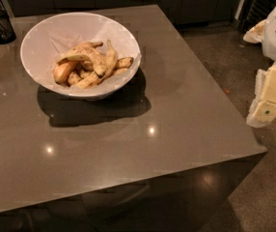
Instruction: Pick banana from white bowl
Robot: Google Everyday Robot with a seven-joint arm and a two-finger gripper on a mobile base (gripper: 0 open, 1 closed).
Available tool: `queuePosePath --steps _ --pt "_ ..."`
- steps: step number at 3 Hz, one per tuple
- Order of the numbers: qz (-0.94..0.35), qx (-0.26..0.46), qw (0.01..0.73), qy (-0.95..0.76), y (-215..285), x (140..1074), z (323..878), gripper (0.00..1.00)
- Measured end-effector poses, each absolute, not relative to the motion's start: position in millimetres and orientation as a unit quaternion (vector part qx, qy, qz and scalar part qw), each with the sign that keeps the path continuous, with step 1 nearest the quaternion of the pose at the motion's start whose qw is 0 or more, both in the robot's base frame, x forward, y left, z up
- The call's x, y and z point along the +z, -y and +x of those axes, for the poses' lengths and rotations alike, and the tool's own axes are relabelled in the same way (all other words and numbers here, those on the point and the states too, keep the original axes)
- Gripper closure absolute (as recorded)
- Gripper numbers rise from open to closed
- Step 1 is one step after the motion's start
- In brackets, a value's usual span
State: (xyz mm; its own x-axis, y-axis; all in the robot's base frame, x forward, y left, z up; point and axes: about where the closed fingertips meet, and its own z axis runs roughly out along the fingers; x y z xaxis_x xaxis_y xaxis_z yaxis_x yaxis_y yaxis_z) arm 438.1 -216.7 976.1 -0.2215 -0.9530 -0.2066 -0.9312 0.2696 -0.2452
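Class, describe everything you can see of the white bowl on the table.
The white bowl is wide, shallow and round, with smooth flaring sides. It stands upright on the far-left part of the grey-brown table and holds several spotted bananas. The gripper hangs beyond the right edge, apart from the bowl.

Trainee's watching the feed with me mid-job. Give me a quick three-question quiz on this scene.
1. True or false: the bananas lie inside the white bowl.
2. Where is the gripper? A over the bowl; B beyond the table's right edge; C touching a banana.
3. Fill in: the bowl stands on the table's far ___ part.
Key: 1 true; 2 B; 3 left.
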Motion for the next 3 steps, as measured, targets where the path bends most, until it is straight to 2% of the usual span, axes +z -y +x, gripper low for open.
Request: queuePosePath --steps 2,3 --pt "-0.594 -0.038 0.142 -0.791 201 979 449 0.0" --pt "-0.584 -0.057 0.103 -0.803 159 982 477 0.0"
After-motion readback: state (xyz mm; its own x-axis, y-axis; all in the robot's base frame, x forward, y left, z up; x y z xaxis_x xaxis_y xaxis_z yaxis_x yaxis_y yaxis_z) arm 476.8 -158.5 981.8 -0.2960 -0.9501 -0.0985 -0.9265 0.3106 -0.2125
